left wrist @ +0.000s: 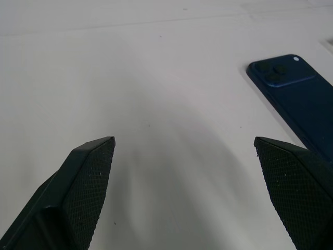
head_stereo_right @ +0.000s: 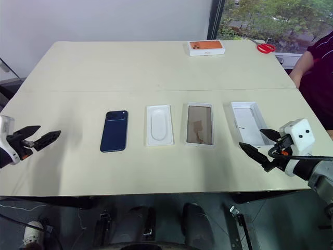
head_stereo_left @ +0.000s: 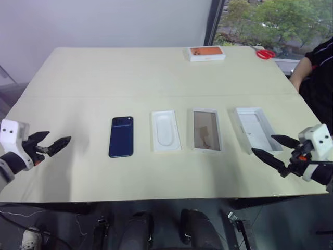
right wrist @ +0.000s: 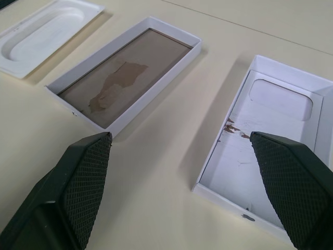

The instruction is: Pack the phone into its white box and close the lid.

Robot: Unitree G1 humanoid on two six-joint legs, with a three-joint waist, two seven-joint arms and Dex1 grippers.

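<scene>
Phone [head_stereo_left: 120, 136] lies flat, back up, left end of a near-side row on the surface [head_stereo_left: 130, 78]. Right of it, apart: white moulded tray insert [head_stereo_left: 166, 130], then white box [head_stereo_left: 207, 129] with brownish inside, then lid [head_stereo_left: 255, 129] lying open side up, farthest right. Left end effector [head_stereo_left: 53, 145] wide open, holding nothing, hovering left of the phone. Right end effector [head_stereo_left: 271, 149] wide open, holding nothing, at the lid's near right corner. Orange-topped white box [head_stereo_left: 206, 53] and red scissors [head_stereo_left: 265, 53] at far right edge. Person's arm [head_stereo_left: 302, 70] far right.
</scene>
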